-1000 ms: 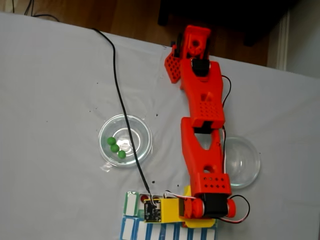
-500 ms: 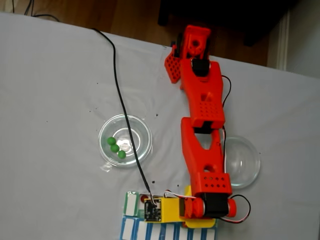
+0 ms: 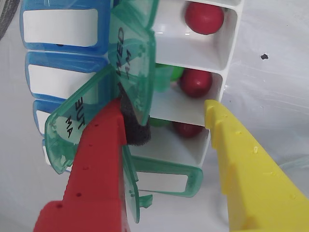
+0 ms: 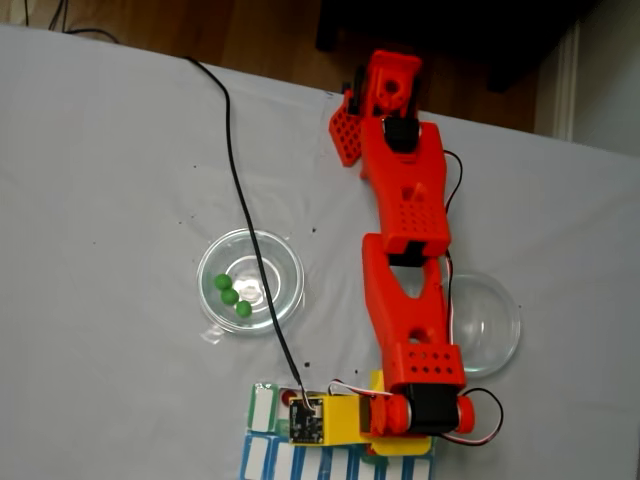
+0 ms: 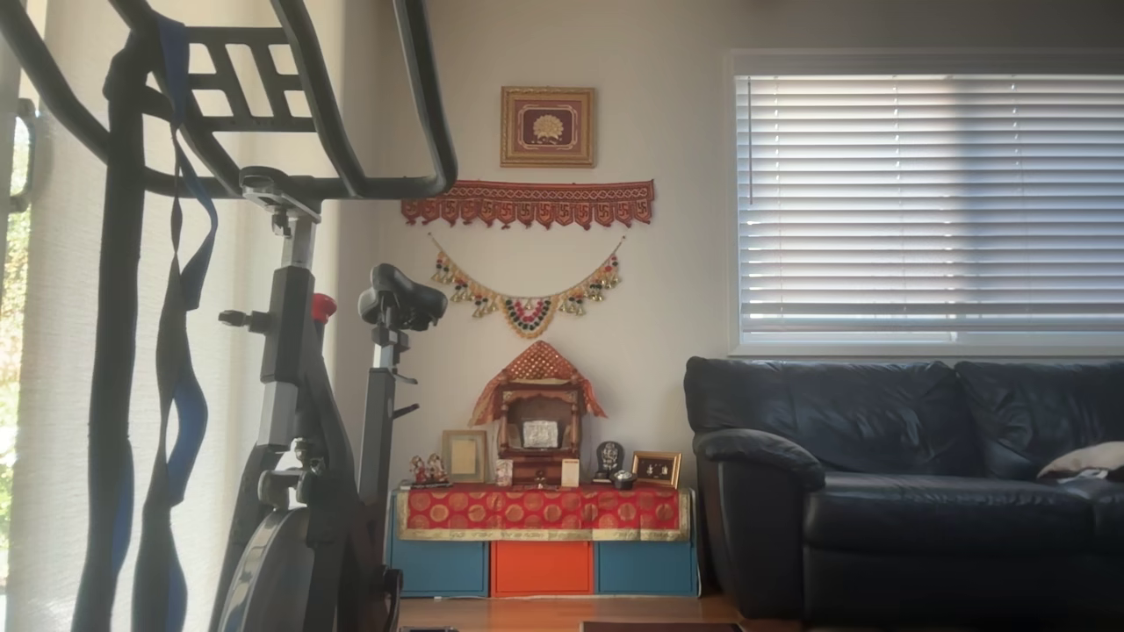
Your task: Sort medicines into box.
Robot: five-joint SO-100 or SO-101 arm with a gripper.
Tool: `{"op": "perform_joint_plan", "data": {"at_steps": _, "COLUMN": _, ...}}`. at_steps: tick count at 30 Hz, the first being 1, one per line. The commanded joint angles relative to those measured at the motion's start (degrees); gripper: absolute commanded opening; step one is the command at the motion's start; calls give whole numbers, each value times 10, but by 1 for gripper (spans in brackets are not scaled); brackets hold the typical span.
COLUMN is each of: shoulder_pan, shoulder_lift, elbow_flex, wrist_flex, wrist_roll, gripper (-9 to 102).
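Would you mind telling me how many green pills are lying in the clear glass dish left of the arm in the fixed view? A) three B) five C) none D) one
A: three green pills lie together in the glass dish left of the arm in the fixed view.
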State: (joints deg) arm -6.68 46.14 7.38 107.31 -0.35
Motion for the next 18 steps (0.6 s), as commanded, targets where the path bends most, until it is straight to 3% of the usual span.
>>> {"op": "perform_joint_plan", "data": {"at_steps": 1, "shoulder_pan": 12, "shoulder_lift": 90, "elbow_flex": 12, "wrist_flex": 19, "wrist_roll": -22, "gripper": 22}}
{"op": "perform_joint_plan", "data": {"at_steps": 9, "shoulder_pan": 63, "shoulder_lift": 284, "elbow_flex": 207, "wrist_flex": 19, "wrist_roll": -142, "gripper": 15}}
{"op": "perform_joint_plan", "data": {"at_steps": 13, "shoulder_pan": 84, "shoulder_lift": 364, "elbow_flex": 296, "wrist_flex": 19, "wrist_roll": -197, "gripper": 4}}
{"op": "perform_joint_plan", "data": {"at_steps": 18, "shoulder_pan": 104, "shoulder_lift": 458, "elbow_flex": 430, "wrist_flex": 19, "wrist_roll": -283, "gripper": 3}}
